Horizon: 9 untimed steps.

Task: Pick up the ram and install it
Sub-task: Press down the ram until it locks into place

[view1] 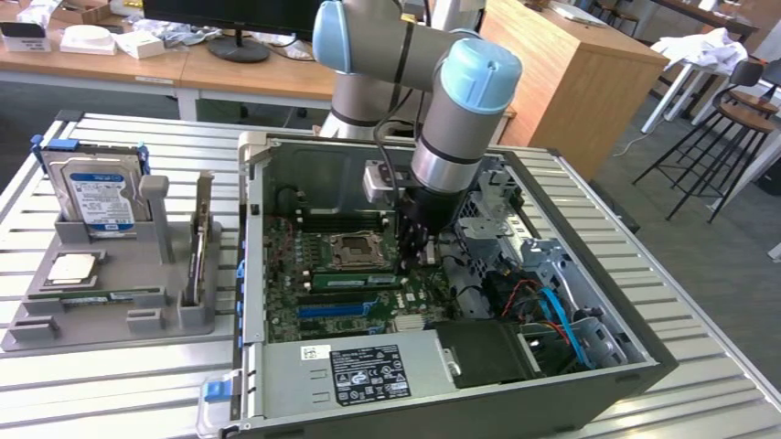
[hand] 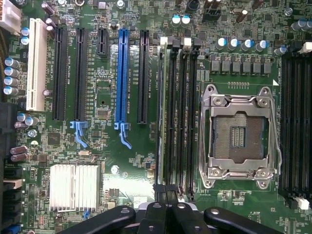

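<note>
The ram [view1: 354, 279] is a slim green stick standing on edge in a black memory slot of the motherboard, inside the open computer case. In the wrist view the ram [hand: 165, 112] shows edge-on in the outermost of the memory slots [hand: 187, 117] beside the CPU socket [hand: 239, 129]. My gripper [view1: 415, 249] reaches down into the case at the stick's end toward the exterior view's right. The gripper [hand: 165, 195] is shut, its black fingers pressed together right over that end of the stick. Whether they touch the stick is hidden.
At the exterior view's left, a grey tray [view1: 110, 329] holds a second green stick [view1: 104, 295], an upright expansion card [view1: 199, 240] and a hard drive [view1: 98, 187]. Case walls, cables [view1: 550, 306] and a power supply [view1: 366, 370] surround the motherboard.
</note>
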Each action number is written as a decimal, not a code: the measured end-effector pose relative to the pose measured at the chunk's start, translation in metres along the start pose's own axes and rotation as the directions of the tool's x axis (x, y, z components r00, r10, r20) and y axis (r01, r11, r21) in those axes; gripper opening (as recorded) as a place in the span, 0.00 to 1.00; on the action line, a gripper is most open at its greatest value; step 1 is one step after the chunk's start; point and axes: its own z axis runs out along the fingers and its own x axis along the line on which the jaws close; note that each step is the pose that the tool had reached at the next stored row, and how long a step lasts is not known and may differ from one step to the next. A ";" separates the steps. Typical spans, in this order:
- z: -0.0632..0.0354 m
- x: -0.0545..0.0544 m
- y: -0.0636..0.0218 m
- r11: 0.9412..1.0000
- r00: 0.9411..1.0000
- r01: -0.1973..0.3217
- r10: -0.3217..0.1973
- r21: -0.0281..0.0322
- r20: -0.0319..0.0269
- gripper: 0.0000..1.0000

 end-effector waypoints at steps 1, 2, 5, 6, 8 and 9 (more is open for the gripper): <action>0.0000 0.000 0.0000 1.000 1.000 0.000 0.000 0.000 0.000 0.10; 0.0001 0.000 0.0000 1.000 1.000 0.000 0.000 0.000 0.000 0.10; 0.0003 0.000 0.0000 1.000 1.000 0.000 0.000 0.000 0.001 0.10; 0.0002 0.000 0.0000 1.000 1.000 0.000 0.000 0.000 0.001 0.10; -0.0006 0.000 0.0000 1.000 1.000 0.000 0.000 0.000 0.002 0.10; -0.0015 0.000 0.0000 1.000 1.000 0.000 0.000 0.000 0.002 0.10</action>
